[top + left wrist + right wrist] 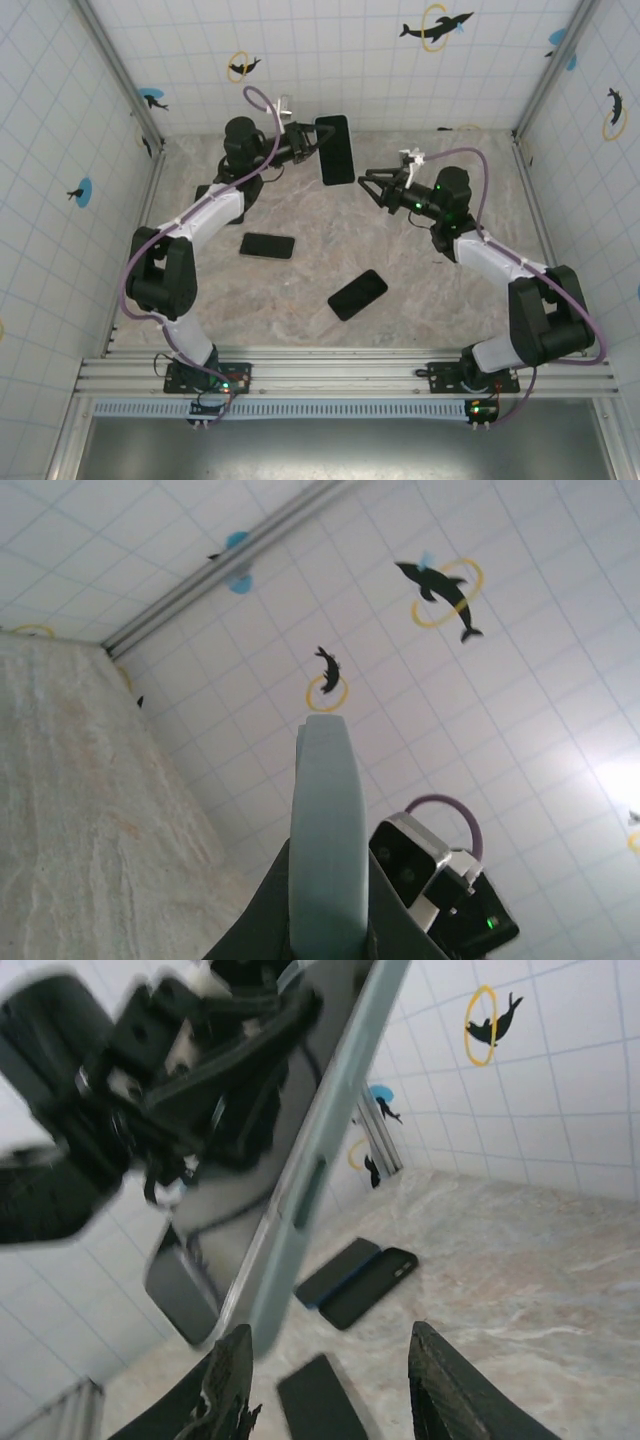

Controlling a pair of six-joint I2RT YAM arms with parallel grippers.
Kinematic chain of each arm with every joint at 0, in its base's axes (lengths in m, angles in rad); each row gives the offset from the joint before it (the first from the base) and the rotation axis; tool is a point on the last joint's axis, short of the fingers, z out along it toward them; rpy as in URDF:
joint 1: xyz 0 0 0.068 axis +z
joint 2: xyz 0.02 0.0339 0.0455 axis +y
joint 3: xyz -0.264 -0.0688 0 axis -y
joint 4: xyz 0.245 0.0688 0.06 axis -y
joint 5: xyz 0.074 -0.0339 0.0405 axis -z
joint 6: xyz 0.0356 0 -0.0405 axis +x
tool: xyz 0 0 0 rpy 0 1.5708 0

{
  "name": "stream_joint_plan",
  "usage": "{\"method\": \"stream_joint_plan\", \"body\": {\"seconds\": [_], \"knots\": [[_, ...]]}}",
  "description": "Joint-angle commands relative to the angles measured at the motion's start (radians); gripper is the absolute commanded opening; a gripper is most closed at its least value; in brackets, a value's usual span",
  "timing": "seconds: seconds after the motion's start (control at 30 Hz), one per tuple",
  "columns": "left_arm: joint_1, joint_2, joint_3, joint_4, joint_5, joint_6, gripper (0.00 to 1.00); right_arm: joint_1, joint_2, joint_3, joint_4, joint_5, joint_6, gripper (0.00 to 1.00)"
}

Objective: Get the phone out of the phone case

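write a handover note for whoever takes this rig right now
Left claw: shut on the cased phone, holding it up off the table near the back wall.
Right claw: open and empty, pointed at the cased phone but apart from it.
Also on the table: three dark phones lying flat nearer the arm bases.
Done: cased phone lifted and presented to the other arm.
Left: the phone looks to be still in its pale case. The right claw probably needs to close in and work the two apart.
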Motion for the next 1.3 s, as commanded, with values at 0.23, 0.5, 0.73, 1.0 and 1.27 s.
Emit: {"method": "stream_joint_plan", "body": {"seconds": [0.23,0.5,0.73,1.0,1.27], "knots": [[-0.019,-0.055,-0.056,0.224,-0.122,-0.259,0.00,0.010,-0.010,-0.046,0.212,0.070,0.362,0.40],[-0.025,-0.045,-0.049,0.232,-0.122,-0.263,0.00,0.025,0.033,-0.013,0.235,0.020,0.381,0.36],[-0.027,-0.034,-0.056,0.300,-0.134,-0.329,0.00,0.036,0.054,-0.008,0.199,0.012,0.381,0.35],[-0.027,-0.044,-0.092,0.335,-0.123,-0.348,0.00,0.021,0.073,-0.029,0.373,0.023,0.515,0.35],[-0.029,-0.049,-0.096,0.308,-0.121,-0.320,0.00,0.016,0.090,-0.051,0.527,0.032,0.639,0.33]]}}
